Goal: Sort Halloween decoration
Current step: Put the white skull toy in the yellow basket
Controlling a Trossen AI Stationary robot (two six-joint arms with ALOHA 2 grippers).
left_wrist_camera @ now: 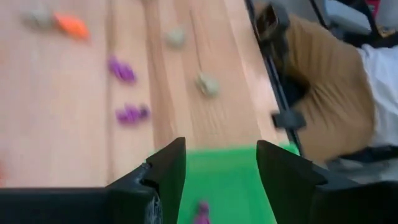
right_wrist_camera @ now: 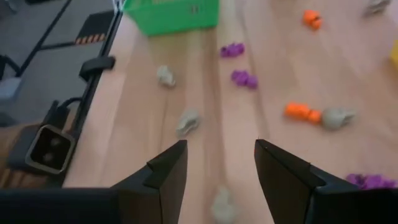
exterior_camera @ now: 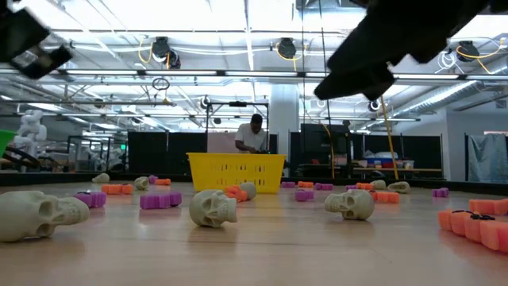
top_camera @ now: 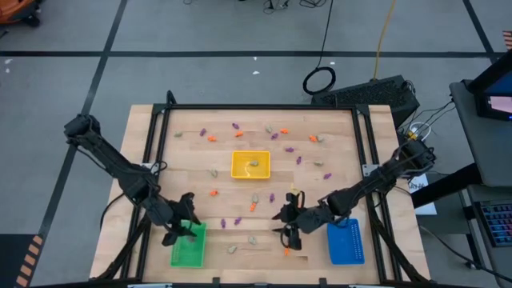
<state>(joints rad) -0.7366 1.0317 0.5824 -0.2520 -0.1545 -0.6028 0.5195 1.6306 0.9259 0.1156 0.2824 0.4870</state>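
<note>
Hovered left gripper (left_wrist_camera: 214, 168) over green tray (left_wrist_camera: 233, 180), jaws spread, empty; purple trinket (left_wrist_camera: 202, 211) lay in tray beneath. Held right gripper (right_wrist_camera: 217, 165) spread, empty, above table (top_camera: 240, 200) beside blue tray (top_camera: 346, 242). Left trinkets (top_camera: 254, 206) scattered across table.

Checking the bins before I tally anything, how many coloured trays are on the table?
3: a yellow tray at the table's middle, a green tray at the near left under the left gripper, and a blue tray at the near right. None seems hidden.
</note>
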